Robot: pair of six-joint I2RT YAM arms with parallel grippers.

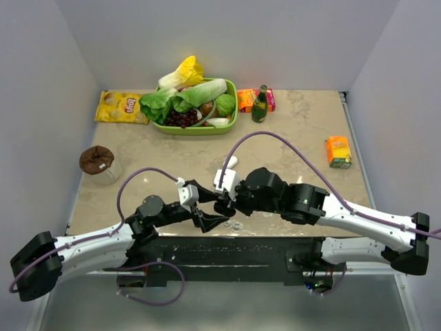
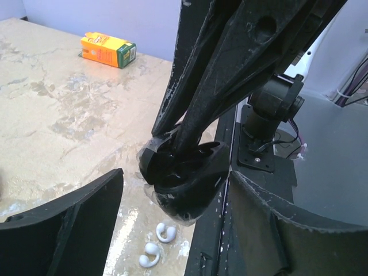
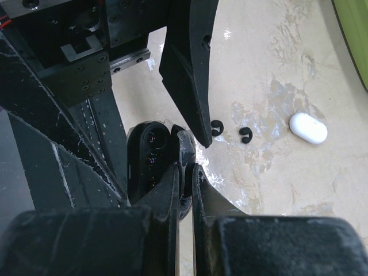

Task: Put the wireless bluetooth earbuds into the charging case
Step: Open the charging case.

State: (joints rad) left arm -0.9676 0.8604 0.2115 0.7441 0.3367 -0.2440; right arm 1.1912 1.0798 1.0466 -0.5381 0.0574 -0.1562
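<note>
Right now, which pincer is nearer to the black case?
Right. The right pincer is shut on the black case and holds it above the table. The left pincer is open, with the case between its two sides, not gripping it.

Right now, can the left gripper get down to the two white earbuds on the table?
Not as it stands: the left gripper is open but points level, and the white earbuds lie bare on the table well below its fingers. The black case, held by the shut right gripper, is high over the earbuds, between the left gripper's fingers, and may crowd the descent.
</note>
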